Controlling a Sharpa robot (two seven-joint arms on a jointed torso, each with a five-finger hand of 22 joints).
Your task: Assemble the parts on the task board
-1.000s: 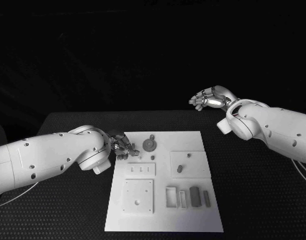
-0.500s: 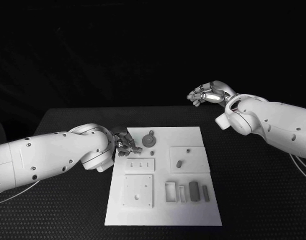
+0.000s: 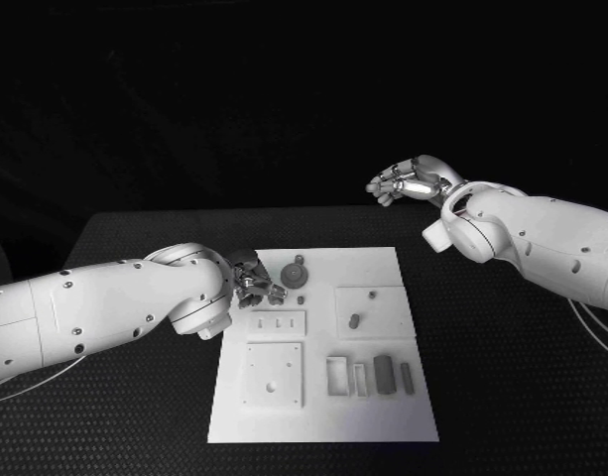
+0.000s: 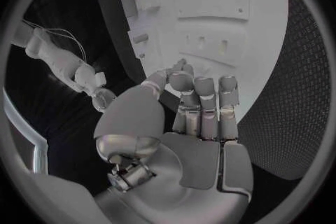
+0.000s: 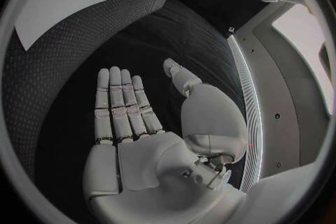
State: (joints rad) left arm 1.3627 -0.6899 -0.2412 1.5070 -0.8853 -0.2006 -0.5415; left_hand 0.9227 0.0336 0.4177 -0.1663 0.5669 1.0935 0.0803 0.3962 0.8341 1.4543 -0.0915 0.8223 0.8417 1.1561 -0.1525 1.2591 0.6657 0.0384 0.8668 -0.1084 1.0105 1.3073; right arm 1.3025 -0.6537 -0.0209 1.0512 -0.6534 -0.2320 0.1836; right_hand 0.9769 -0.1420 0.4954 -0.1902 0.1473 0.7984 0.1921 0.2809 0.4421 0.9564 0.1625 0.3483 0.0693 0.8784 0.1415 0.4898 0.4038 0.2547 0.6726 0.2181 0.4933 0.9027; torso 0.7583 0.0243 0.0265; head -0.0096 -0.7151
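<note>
In the head view, the white rectangular task board [image 3: 375,416] is seen lying in the middle of the black table [image 3: 518,377], with small grey parts [image 3: 383,374] set in its near section and a round grey toothed part [image 3: 296,276] near its far edge. The silver left hand [image 3: 254,283] is placed at the board's far left corner; whether anything is held cannot be told there. The silver right hand [image 3: 411,181] is raised beyond the table's far edge. In the left wrist view, the left hand [image 4: 192,123] is shown above the board [image 4: 266,17] with bent fingers, most likely gripping a small part. In the right wrist view, the right hand [image 5: 140,140] is spread flat and empty.
</note>
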